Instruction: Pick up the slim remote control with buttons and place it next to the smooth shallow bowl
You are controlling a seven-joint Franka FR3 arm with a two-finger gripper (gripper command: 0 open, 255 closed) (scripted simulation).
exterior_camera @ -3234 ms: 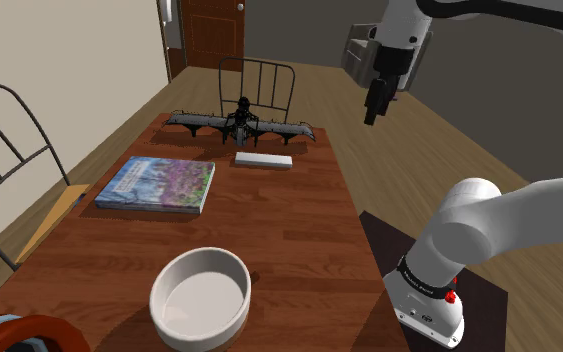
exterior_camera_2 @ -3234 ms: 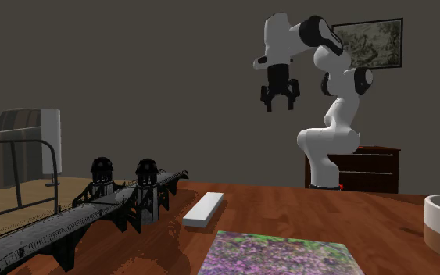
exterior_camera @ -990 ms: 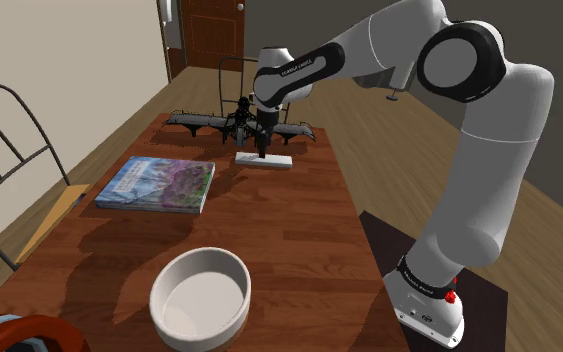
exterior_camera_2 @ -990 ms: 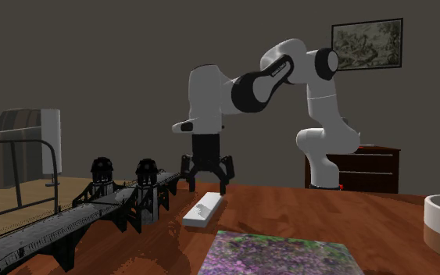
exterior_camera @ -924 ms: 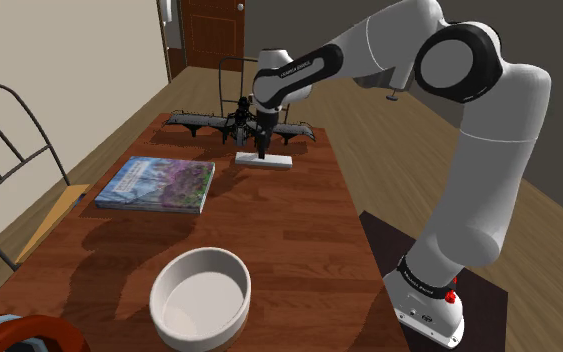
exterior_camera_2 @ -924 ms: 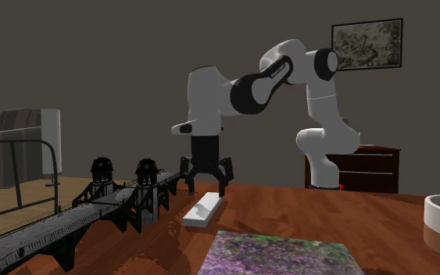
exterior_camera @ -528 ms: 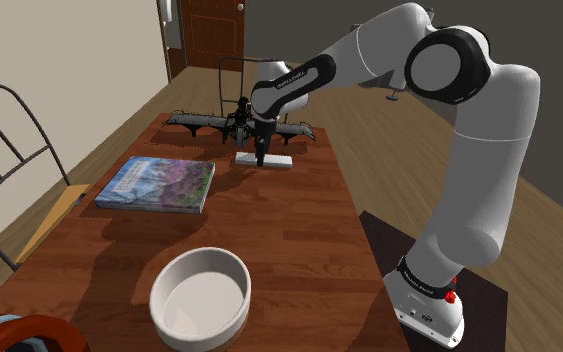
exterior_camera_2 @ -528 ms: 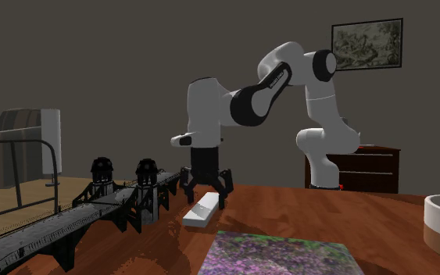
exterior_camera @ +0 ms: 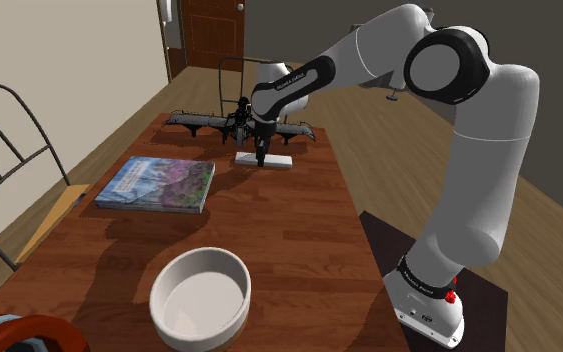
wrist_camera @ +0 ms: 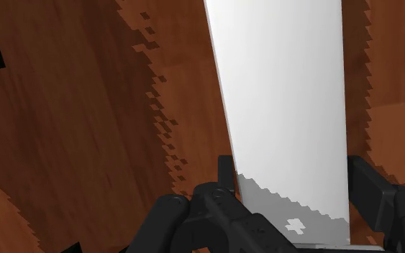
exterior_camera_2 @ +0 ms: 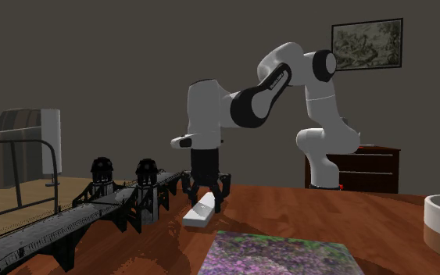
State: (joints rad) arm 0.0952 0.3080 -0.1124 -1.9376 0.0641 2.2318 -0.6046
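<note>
A white remote [exterior_camera: 279,160] is laid flat at the far end of a wooden table [exterior_camera: 299,240]. A black model bridge [exterior_camera: 195,121] is set across the table's end just behind it. A book [exterior_camera: 157,184] is placed toward the shoulder view's left, well apart from the remote. A pale shallow bowl [exterior_camera: 201,300] is seen at the near end, well apart from both. The gripper [exterior_camera: 261,157] is held low over the remote's middle, close in front of the bridge towers. In the wrist view the fingers [wrist_camera: 370,188] are spread apart, one at each long edge of the remote; contact cannot be told. Against half a second ago the gripper has hardly moved, with the fingertips still down beside the remote. The remote, book and bowl are unmoved.
</note>
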